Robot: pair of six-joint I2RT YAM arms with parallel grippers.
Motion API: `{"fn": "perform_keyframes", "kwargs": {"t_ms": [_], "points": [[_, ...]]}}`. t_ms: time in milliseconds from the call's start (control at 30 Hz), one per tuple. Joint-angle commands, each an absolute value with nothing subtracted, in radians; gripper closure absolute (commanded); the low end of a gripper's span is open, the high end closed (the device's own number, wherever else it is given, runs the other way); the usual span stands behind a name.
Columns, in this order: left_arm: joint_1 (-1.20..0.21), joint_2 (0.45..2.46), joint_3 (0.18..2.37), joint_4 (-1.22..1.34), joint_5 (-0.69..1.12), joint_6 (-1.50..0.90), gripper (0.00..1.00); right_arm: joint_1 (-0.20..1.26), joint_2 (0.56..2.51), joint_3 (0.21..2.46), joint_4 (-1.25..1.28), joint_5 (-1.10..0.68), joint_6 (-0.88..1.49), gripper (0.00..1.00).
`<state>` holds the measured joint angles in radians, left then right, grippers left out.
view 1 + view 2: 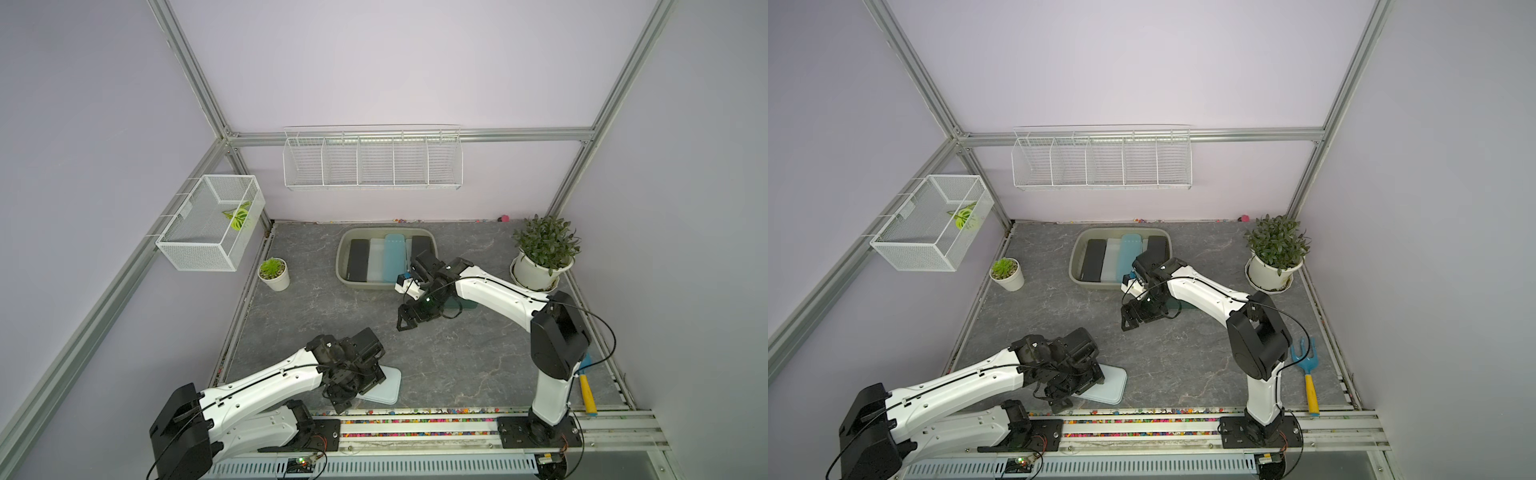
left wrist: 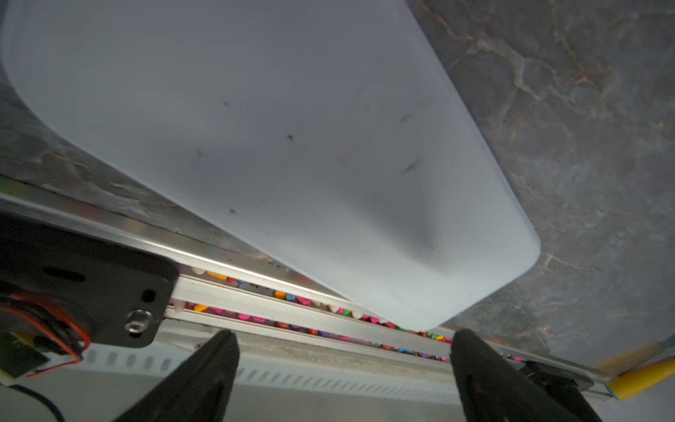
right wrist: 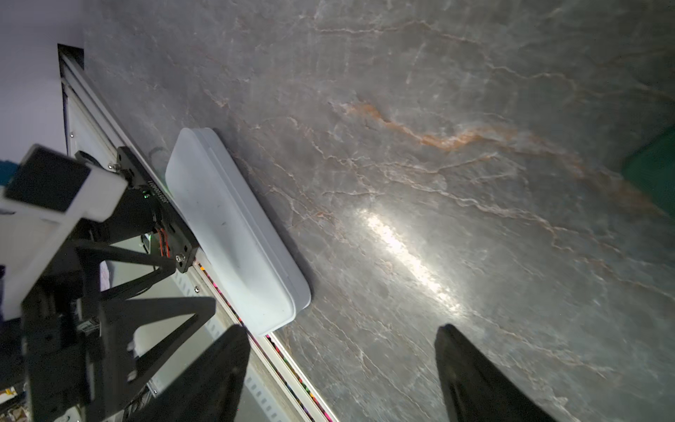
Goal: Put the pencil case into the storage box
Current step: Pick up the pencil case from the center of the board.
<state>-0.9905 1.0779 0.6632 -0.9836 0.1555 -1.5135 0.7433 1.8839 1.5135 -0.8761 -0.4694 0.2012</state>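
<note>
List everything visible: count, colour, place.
olive-beige plastic storage box: one, back centre
black pencil cases: two, in box
light blue pencil case: one, in box
white pencil cases: seemingly two, in box
pale pencil case: one, table front
dark green item: one, beside box
white mesh basket: one, left wall
white wire rack: one, back wall
small potted plant: one, green, left
large potted plant: one, green, right
blue garden fork: one, front right
left gripper, right gripper: black, open

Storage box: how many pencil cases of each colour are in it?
Black pencil cases: 2
Blue pencil case: 1
White pencil case: 1
Total in the storage box: 4, not counting a pale strip beside the blue one, too hidden to tell.
</note>
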Motion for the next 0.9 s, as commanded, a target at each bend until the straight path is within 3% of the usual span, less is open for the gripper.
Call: {"fn": "perform_keyframes", "kwargs": {"t_ms": [0, 567, 867], "points": [[-0.996, 1.048, 0.617, -0.952, 0.068, -1.594, 0.03, 0.774, 1.875, 1.541, -0.917, -0.486, 0.177, 0.15], [-0.989, 0.894, 0.416, -0.821, -0.315, -1.781, 0.04, 0.85, 1.94, 1.521, -0.89, -0.566, 0.215, 0.14], [-0.856, 0.867, 0.386, -0.652, -0.366, -1.605, 0.04, 0.883, 1.994, 1.529, -0.876, -0.669, 0.241, 0.13]]}}
